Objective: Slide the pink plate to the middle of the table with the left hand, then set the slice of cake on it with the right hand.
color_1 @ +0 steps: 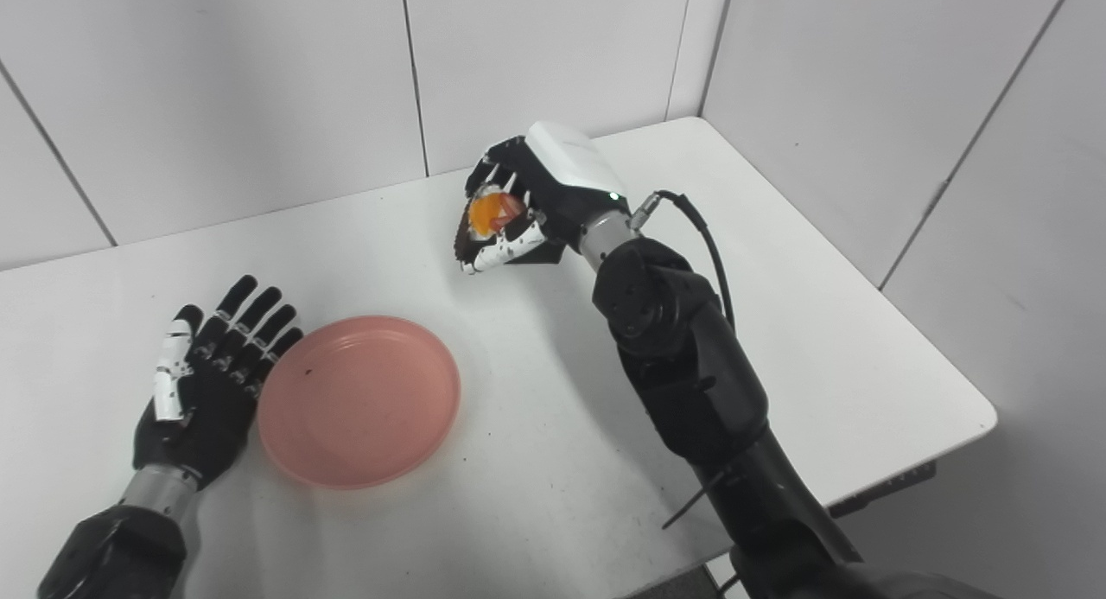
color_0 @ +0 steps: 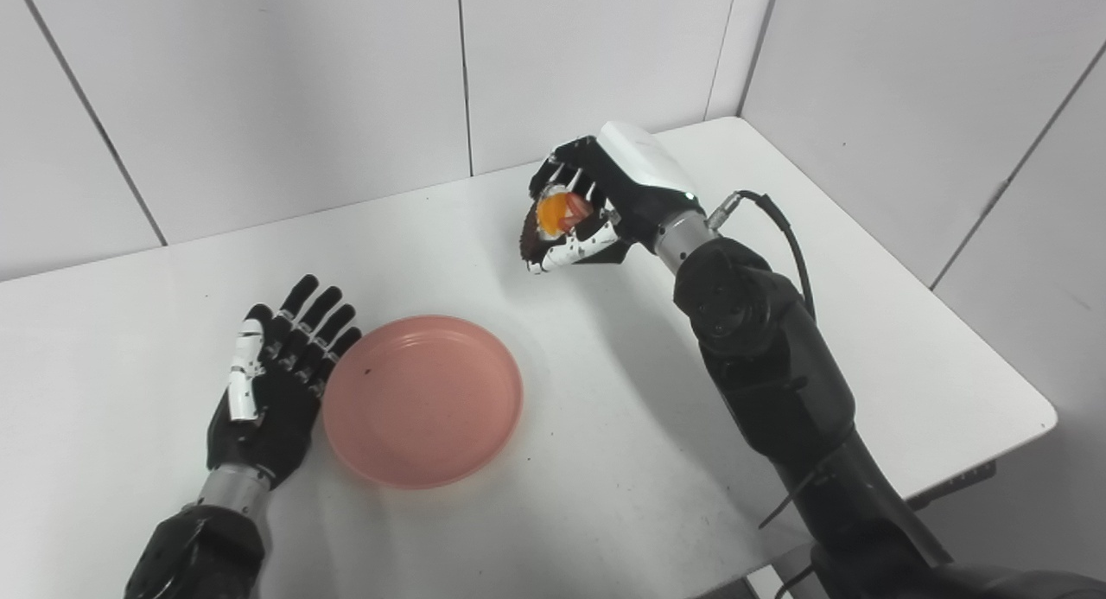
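nearest to us, our two forearms enter from the bottom edge. left hand (color_0: 268, 391) is held upright over the white table (color_0: 605, 426), fingers spread and holding nothing, its fingertips just beside the left rim of the pink plate (color_0: 422, 400); we cannot tell whether they touch the rim. we judge the plate to sit near the middle of the table, a little toward our left, and it is bare.

right hand (color_0: 581, 208) is raised toward the far side of the table, well apart from the plate, with its fingers curled around the slice of cake (color_0: 553, 219). the slice shows an orange and red top with a dark brown edge between the fingers and the white thumb. whether the slice is fully clear of the table we cannot tell.

step in hand, as we judge it: carry the slice to the plate and set it down.

procedure we recommend:
1. hold the present closure; the slice looks soft, so do not squeeze harder.
2. keep the slice high enough to pass over the plate rim.
3. bring the right hand toward us and leftward until the slice is over the plate centre.
4. leave the left hand beside the rim, clear of the descent path.
5. lower until the dark base meets the plate, then spread the fingers slowly.
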`<state>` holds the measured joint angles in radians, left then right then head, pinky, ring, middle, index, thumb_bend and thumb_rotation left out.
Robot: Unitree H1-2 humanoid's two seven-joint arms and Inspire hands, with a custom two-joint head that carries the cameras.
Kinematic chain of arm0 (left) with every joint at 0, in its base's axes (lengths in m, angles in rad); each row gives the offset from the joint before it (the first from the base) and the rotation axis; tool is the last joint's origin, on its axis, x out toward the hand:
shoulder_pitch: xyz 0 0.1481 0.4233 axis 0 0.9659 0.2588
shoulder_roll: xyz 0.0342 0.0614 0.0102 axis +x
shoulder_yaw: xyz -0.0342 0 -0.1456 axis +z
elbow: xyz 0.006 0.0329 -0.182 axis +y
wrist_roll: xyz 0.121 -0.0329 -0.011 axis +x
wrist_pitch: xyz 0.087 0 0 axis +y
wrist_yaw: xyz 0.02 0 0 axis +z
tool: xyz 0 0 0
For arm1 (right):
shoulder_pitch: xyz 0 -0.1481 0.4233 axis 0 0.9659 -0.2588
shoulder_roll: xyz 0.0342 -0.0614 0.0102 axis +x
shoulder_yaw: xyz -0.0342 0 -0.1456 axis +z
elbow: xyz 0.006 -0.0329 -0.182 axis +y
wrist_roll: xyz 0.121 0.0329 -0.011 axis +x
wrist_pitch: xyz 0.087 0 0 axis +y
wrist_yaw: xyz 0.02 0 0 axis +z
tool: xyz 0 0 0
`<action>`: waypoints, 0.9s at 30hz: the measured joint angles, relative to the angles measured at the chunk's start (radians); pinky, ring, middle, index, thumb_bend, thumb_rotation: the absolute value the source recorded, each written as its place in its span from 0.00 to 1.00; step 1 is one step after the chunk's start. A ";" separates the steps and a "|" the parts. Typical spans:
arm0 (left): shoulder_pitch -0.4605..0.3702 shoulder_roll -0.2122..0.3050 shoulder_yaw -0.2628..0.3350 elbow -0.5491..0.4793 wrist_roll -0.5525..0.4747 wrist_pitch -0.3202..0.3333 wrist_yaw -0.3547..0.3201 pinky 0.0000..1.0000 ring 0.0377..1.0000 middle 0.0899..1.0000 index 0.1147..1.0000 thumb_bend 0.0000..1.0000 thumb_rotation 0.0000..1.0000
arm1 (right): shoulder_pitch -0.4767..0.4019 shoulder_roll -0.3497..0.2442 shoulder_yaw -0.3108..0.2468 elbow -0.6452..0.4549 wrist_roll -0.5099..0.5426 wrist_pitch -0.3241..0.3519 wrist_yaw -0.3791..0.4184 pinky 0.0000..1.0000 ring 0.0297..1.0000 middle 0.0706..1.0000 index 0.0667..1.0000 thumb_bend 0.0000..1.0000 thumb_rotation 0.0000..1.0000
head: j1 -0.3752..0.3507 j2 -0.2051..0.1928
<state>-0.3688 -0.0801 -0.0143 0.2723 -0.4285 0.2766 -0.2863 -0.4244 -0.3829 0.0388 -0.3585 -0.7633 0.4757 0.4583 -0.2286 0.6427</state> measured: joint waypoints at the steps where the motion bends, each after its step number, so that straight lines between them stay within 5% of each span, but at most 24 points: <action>1: 0.001 -0.005 -0.005 -0.006 0.012 0.004 0.009 0.92 0.90 0.89 0.87 0.38 1.00 | -0.002 0.000 0.014 -0.002 0.000 0.000 0.000 0.37 0.42 0.46 0.45 0.50 0.12 | 0.026 0.003; 12: -0.007 -0.074 -0.033 0.001 0.056 0.009 0.064 0.92 0.90 0.88 0.87 0.37 1.00 | -0.015 0.064 0.134 0.051 0.054 -0.023 -0.016 0.36 0.42 0.46 0.45 0.51 0.12 | 0.170 0.020; 27: -0.026 -0.102 -0.030 0.021 0.080 0.008 0.094 0.88 0.88 0.87 0.86 0.38 1.00 | -0.007 0.077 0.240 0.134 0.057 -0.113 -0.081 0.32 0.37 0.43 0.45 0.51 0.13 | 0.204 0.040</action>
<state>-0.3944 -0.1824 -0.0439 0.2931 -0.3480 0.2850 -0.1919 -0.4318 -0.3060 0.2788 -0.2244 -0.7066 0.3632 0.3776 -0.0245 0.6826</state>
